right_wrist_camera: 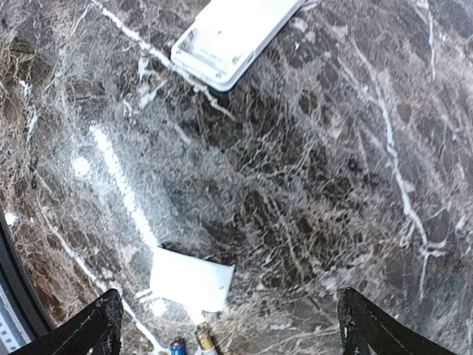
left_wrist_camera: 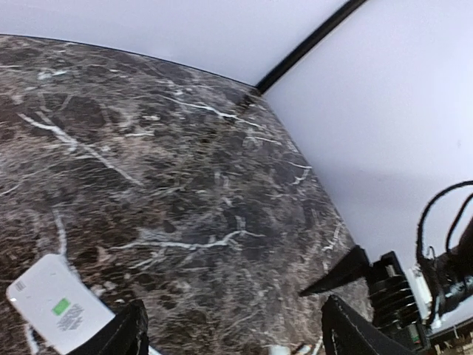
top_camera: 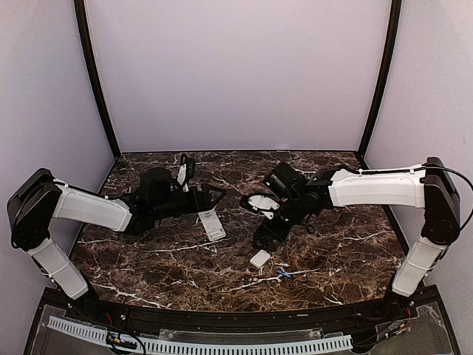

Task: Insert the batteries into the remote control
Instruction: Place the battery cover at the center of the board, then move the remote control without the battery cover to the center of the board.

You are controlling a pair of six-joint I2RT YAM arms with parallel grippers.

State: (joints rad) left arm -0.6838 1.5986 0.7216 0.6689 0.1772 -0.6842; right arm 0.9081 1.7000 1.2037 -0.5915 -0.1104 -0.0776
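The white remote control [top_camera: 212,224] lies on the marble table with its back up; a recess shows at its near end [right_wrist_camera: 229,33], and a green label is on it in the left wrist view [left_wrist_camera: 55,310]. My left gripper [top_camera: 216,197] hovers just behind it, open, nothing between its fingers [left_wrist_camera: 127,333]. The batteries [top_camera: 281,273] lie near the front, their ends showing [right_wrist_camera: 177,345] beside the small white cover plate [right_wrist_camera: 192,279]. My right gripper [top_camera: 264,238] hangs open above the plate [top_camera: 260,258], holding nothing; its fingertips [right_wrist_camera: 100,325] straddle plate and batteries.
Dark marble table [top_camera: 148,259] is ringed by pale walls with black corner posts [top_camera: 96,81]. A black rail [top_camera: 222,319] runs along the near edge. The right arm's black wrist parts [left_wrist_camera: 392,288] show at the right of the left wrist view.
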